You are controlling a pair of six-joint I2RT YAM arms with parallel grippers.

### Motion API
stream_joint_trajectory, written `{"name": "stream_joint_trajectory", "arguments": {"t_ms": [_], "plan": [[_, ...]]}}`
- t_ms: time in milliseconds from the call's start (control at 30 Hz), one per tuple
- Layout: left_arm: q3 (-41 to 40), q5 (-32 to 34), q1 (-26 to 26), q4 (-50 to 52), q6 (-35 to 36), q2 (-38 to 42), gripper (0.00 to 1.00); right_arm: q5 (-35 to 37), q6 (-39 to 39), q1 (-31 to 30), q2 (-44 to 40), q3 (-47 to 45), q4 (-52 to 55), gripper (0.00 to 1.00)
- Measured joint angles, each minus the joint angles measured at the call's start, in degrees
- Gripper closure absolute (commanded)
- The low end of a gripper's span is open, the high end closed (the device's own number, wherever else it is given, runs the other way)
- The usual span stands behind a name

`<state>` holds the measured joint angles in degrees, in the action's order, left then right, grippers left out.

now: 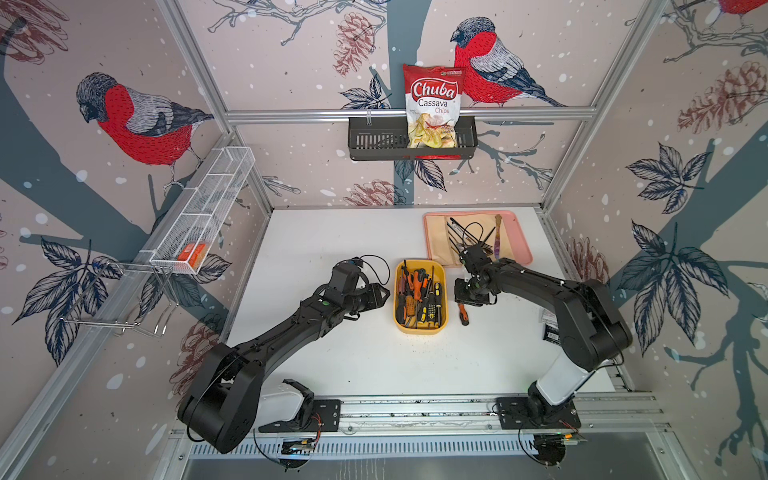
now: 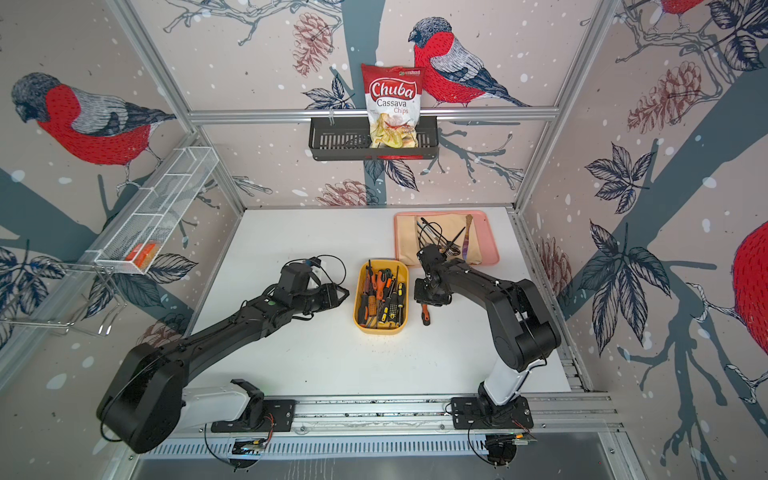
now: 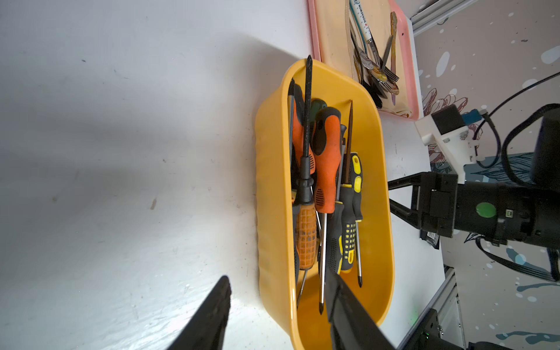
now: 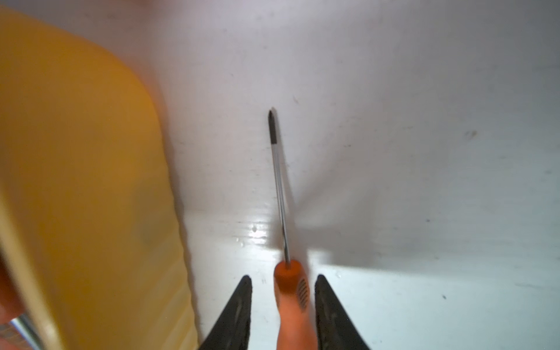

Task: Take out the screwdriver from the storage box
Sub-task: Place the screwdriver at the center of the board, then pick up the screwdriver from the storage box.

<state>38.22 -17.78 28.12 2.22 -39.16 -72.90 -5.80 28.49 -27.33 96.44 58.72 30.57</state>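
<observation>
The yellow storage box [image 1: 419, 330] [image 3: 272, 181] stands mid-table and holds several screwdrivers with orange, black and yellow handles [image 1: 417, 297]. One orange-handled screwdriver [image 1: 463, 313] [image 4: 280, 188] lies on the white table just right of the box, apart from it. My right gripper [image 1: 465, 302] [image 4: 284, 277] is over it, open, with gaps between both fingers and the handle. The shaft points away from the fingers, and the yellow box wall [image 4: 91, 181] is close beside them. My left gripper [image 1: 380, 293] [image 3: 277, 274] is open and is in the air just left of the box, with neither finger inside.
A pink tray [image 1: 524, 249] with a cloth and cutlery lies behind the right arm. On the back wall a black basket [image 1: 365, 143] holds a chips bag [image 1: 432, 108]. A white mesh shelf [image 1: 208, 208] hangs on the left wall. A dark packet [image 1: 550, 330] lies by the right edge.
</observation>
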Motion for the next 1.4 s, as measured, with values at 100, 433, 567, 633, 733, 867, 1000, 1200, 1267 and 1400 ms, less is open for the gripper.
{"name": "stream_joint_trajectory", "arguments": {"t_ms": [100,433,567,633,733,867,1000,1200,1267,1400], "plan": [[1.46,0.07,0.66,1.42,0.0,-0.07,0.49,-0.02,-0.02,0.28,-2.08,0.26,0.37,0.63],[10.38,3.34,5.35,6.93,-1.31,-5.09,0.54,-3.17,-1.31,0.85,-13.49,-2.29,-0.48,0.64],[17.09,6.56,8.83,10.25,-2.45,-10.21,0.53,-5.77,-1.62,0.87,-18.49,-4.96,-2.27,0.64],[21.03,7.93,10.56,12.2,-2.43,-13.35,0.53,-7.28,-1.84,0.87,-20.72,-6.49,-3.15,0.64],[26.27,10.05,12.83,14.88,-2.56,-18.14,0.53,-9.75,-2.89,0.85,-24.04,-8.79,-4.48,0.64],[31.65,11.98,14.8,18.12,-3.04,-23.74,0.53,-13.07,-3.34,0.72,-29.31,-11.96,-6.16,0.62],[37.75,13.42,16.28,21.09,-3.61,-29.31,0.53,-15.58,-3.67,0.7,-32.02,-14.4,-7.34,0.62],[44.59,16.79,17.7,25.75,-4.52,-35.95,0.53,-17.11,-3.67,0.66,-34.23,-16.55,-8.0,0.61],[45.48,18.16,17.79,27.3,-5.4,-37.22,0.53,-17.22,-3.72,0.72,-34.58,-16.92,-8.02,0.62],[45.75,20.57,17.99,29.14,-6.03,-38.53,0.53,-17.42,-4.31,0.98,-34.71,-17.38,-8.22,0.61]]}}
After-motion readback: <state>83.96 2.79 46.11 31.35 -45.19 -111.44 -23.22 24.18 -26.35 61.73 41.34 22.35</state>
